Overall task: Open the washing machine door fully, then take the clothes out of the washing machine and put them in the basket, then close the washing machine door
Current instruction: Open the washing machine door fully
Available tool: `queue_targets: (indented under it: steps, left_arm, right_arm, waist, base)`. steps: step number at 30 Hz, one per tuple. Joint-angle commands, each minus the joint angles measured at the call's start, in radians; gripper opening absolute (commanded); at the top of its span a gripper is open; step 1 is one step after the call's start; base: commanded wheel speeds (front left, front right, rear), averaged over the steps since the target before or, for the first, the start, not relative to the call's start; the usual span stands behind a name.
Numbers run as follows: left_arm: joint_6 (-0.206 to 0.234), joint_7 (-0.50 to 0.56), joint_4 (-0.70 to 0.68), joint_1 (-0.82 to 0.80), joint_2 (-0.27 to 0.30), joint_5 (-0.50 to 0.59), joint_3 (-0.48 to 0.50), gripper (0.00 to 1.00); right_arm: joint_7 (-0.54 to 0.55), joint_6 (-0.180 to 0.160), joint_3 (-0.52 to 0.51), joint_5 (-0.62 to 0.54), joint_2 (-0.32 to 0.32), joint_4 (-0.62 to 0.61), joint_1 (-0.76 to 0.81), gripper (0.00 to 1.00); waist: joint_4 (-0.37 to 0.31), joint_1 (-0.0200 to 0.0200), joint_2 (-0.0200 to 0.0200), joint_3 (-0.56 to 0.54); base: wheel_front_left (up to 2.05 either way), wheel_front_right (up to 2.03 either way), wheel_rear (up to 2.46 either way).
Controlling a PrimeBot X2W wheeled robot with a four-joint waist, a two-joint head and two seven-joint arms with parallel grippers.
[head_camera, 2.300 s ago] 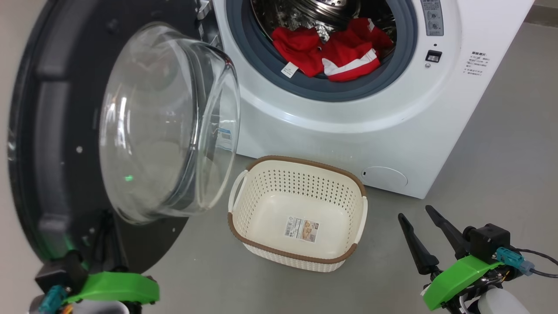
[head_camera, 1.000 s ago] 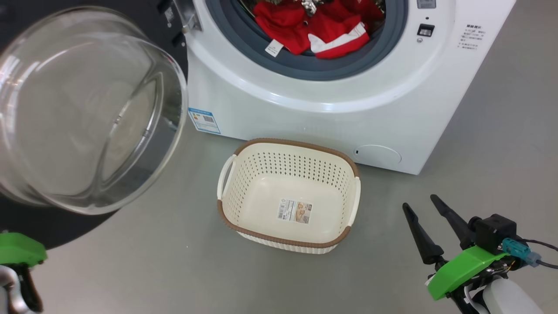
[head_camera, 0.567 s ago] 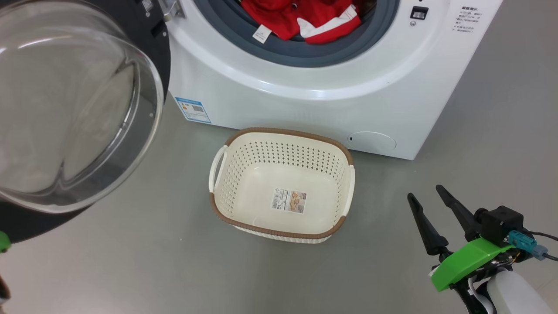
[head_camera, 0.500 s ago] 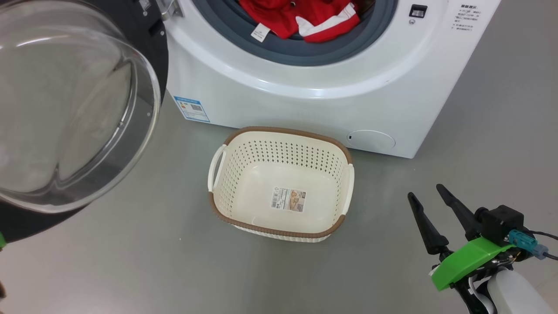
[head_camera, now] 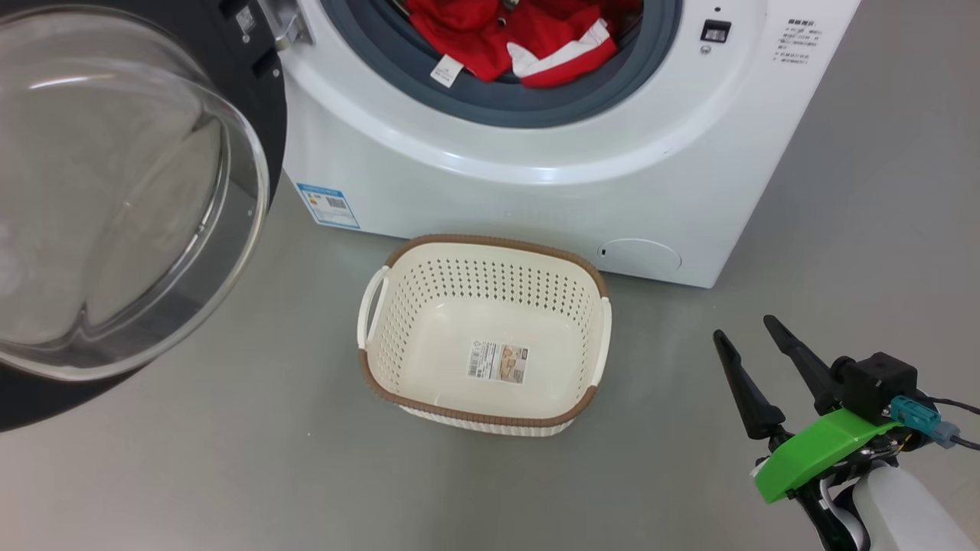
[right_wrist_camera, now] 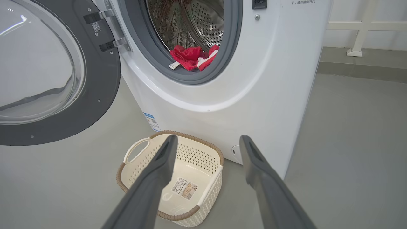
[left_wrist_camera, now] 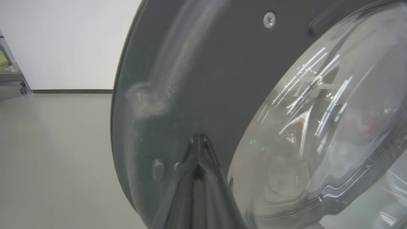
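The washing machine (head_camera: 536, 184) stands at the top, its drum mouth open. The clothes (head_camera: 513, 38), red with white trim and a white tag, lie on the grey gasket's lower lip. The washing machine door (head_camera: 115, 199) hangs swung out to the left, its glass bulge facing me. The basket (head_camera: 490, 243) sits empty on the floor in front of the machine, a sticker on its bottom. My left gripper (left_wrist_camera: 198, 140) is shut, tips at the door's (left_wrist_camera: 222, 79) dark inner rim beside the glass. My right gripper (head_camera: 743, 329) stands open, right of the basket (right_wrist_camera: 197, 156), pointing toward the washing machine (right_wrist_camera: 254, 95), where the clothes (right_wrist_camera: 187, 57) lie.
Grey floor lies all around the basket. A blue label (head_camera: 328, 205) and a round cap (head_camera: 639, 255) sit low on the machine's front. A white wall with dark baseboard (left_wrist_camera: 73, 91) is behind the door; a white railing post (right_wrist_camera: 356, 47) stands beyond the machine.
The door has swung farther out to the left. The head view has shifted, and the left arm's green mount has left it. The right gripper stays open in the same pose.
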Motion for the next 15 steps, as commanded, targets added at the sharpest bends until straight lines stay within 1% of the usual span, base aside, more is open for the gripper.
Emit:
queue_targets:
  steps: [1,5,9,10,11,12,14,15]
  left_arm:
    - [-0.014,-0.008,-0.026,0.003,0.057,0.017,0.038,0.00]
    - [-0.071,-0.008,-0.056,0.046,0.013,0.023,0.066,0.00]
    - [-0.118,-0.008,-0.111,0.104,-0.034,0.043,0.086,0.01]
    - [-0.127,-0.008,-0.130,0.119,-0.049,0.049,0.088,0.10]
    - [-0.127,-0.008,-0.130,0.119,-0.049,0.049,0.088,0.10]
    - [-0.132,-0.008,-0.152,0.134,-0.065,0.057,0.092,0.22]
    - [-0.141,-0.008,-0.197,0.167,-0.094,0.075,0.094,0.41]
    - [-0.145,-0.008,-0.220,0.182,-0.110,0.083,0.095,0.47]
  right_arm:
    - [-0.012,0.002,0.022,-0.004,-0.002,-0.019,0.007,1.00]
    - [-0.012,0.002,0.019,-0.003,0.003,-0.019,0.020,1.00]
    - [-0.012,0.002,0.014,-0.001,0.008,-0.022,0.035,1.00]
    - [-0.012,0.002,0.012,0.000,0.008,-0.023,0.039,1.00]
    - [-0.012,0.002,0.012,0.000,0.008,-0.023,0.039,1.00]
    - [-0.012,0.002,0.010,0.001,0.009,-0.023,0.043,1.00]
    - [-0.012,0.002,0.009,0.002,0.009,-0.024,0.052,1.00]
    - [-0.012,0.002,0.008,0.002,0.009,-0.025,0.055,1.00]
  waist:
    - [-0.002,0.0000,0.0000,-0.017]
    - [-0.002,0.0000,0.0000,-0.044]
    - [-0.002,0.0000,0.0000,-0.067]
    - [-0.002,0.0000,0.0000,-0.072]
    - [-0.002,0.0000,0.0000,-0.072]
    - [-0.002,0.0000,0.0000,-0.079]
    - [-0.004,0.0000,0.0000,-0.090]
    - [-0.005,0.0000,0.0000,-0.094]
  base:
    - [0.00,0.00,0.00]
    - [0.00,0.00,0.00]
    - [0.00,0.00,0.00]
    - [0.00,0.00,0.00]
    - [0.00,0.00,0.00]
    - [0.00,0.00,0.00]
    - [0.00,0.00,0.00]
    - [0.00,0.00,0.00]
